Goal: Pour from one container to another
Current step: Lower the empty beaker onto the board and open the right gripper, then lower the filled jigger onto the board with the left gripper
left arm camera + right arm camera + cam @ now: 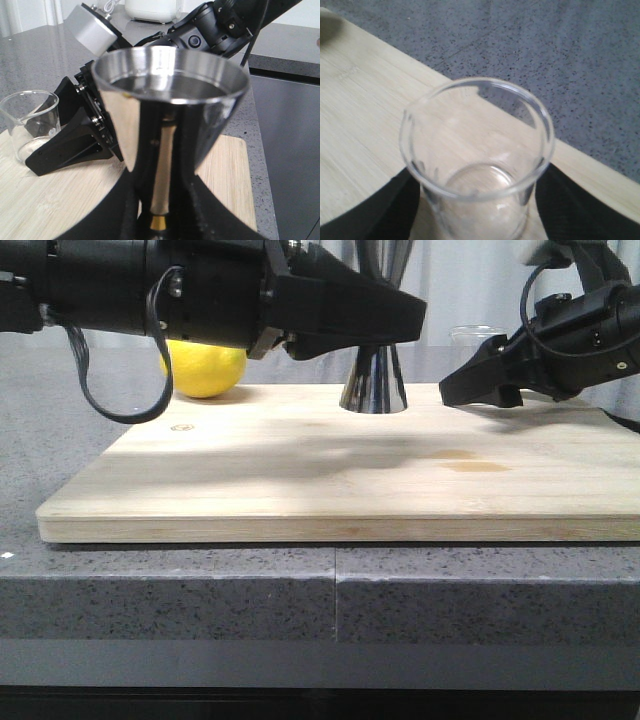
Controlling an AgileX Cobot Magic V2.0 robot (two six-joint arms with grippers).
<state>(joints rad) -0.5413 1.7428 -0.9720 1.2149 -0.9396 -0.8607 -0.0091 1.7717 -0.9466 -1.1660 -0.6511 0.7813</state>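
The jigger [373, 383] is held upright above the wooden board [300, 490], toward its far edge. My left gripper [400, 318] is shut on its waist. In the left wrist view the jigger [170, 95] fills the middle, with the gripper [160, 215] and its black fingers [120, 210] hugging the gold band. To the right, the clear glass beaker [478, 337] shows only its rim above my right gripper [468, 382]. In the right wrist view the beaker [477, 150] sits upright and looks empty. The right gripper [480, 200] is opening its fingers [395, 205] around the beaker.
A yellow lemon [205, 370] lies on the board's far left corner, under my left arm. Damp patches [470, 462] mark the board right of centre. The board rests on a speckled grey counter [200, 580]. A white appliance [152, 9] stands far behind.
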